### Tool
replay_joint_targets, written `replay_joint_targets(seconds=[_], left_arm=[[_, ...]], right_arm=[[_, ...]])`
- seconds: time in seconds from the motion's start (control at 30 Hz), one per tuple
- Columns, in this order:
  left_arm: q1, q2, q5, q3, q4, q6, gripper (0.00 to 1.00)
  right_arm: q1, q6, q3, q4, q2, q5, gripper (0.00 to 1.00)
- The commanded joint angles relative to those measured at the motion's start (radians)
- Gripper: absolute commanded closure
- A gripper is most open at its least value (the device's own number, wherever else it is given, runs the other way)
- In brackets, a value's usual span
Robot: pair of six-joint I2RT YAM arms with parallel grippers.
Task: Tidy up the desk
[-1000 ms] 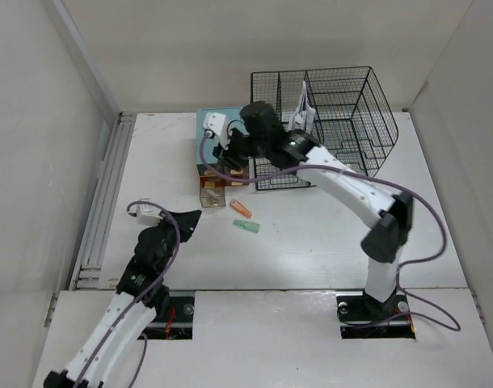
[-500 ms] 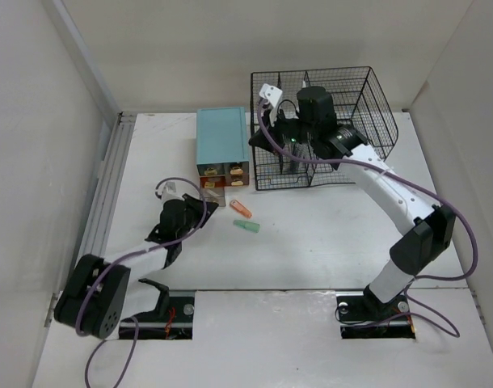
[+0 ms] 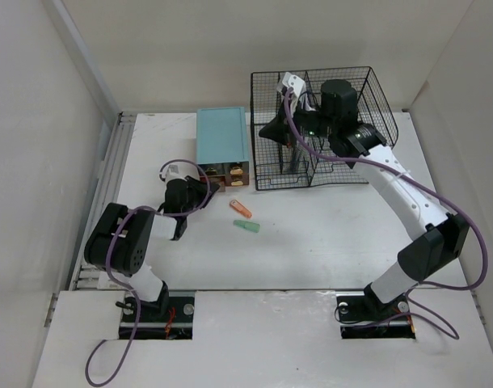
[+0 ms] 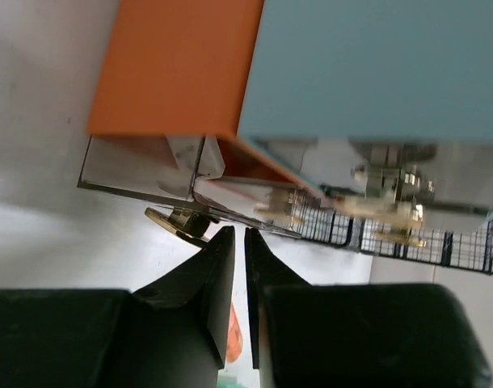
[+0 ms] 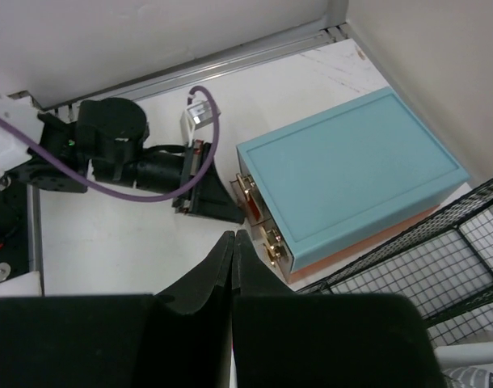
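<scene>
The white desk [image 3: 327,234] carries a teal-topped drawer box [image 3: 222,136] with an orange body [image 4: 178,65]. Its clear left drawer [image 4: 141,166] stands pulled out, a brass knob [image 4: 178,222] on its front. My left gripper [image 3: 204,188] sits low at that drawer front; its tips [image 4: 239,234] rest just right of the knob, shut to a thin slit with nothing between them. An orange piece [image 3: 240,208] and a green piece [image 3: 246,226] lie on the desk nearby. My right gripper [image 5: 233,236] is shut and empty, hovering over the left end of the wire rack [image 3: 343,153].
The black wire-mesh rack stands at the back right, touching the drawer box's right side. A grey rail [image 3: 105,194] runs along the desk's left edge. White walls close in the left, back and right. The left arm is folded tightly near its base [image 3: 141,307].
The right arm left the drawer box front and swung right over the rack, its jaws closing. The left arm folded in, and its gripper moved down to the drawer front.
</scene>
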Motion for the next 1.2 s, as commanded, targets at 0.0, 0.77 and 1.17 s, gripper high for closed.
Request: replay_joint_targets(seconds=[0.0,0.77,1.17], left_arm=[[0.05,0.048,0.001,0.053,0.05,0.01,0.9],[-0.051,0.11,0.052,-0.091,0.336,-0.005,0.41],[-0.09,0.325,0.031,0.027,0.555,-0.114,0.5]], right_arm=[[-0.004,0.02,-0.013,0.056,-0.027,-0.051,1.0],[0.005,-0.071,-0.001,0.005,-0.027,-0.046,0.5],[-0.004,-0.062,-0.042,0.034,-0.04,-0.057,0.61]])
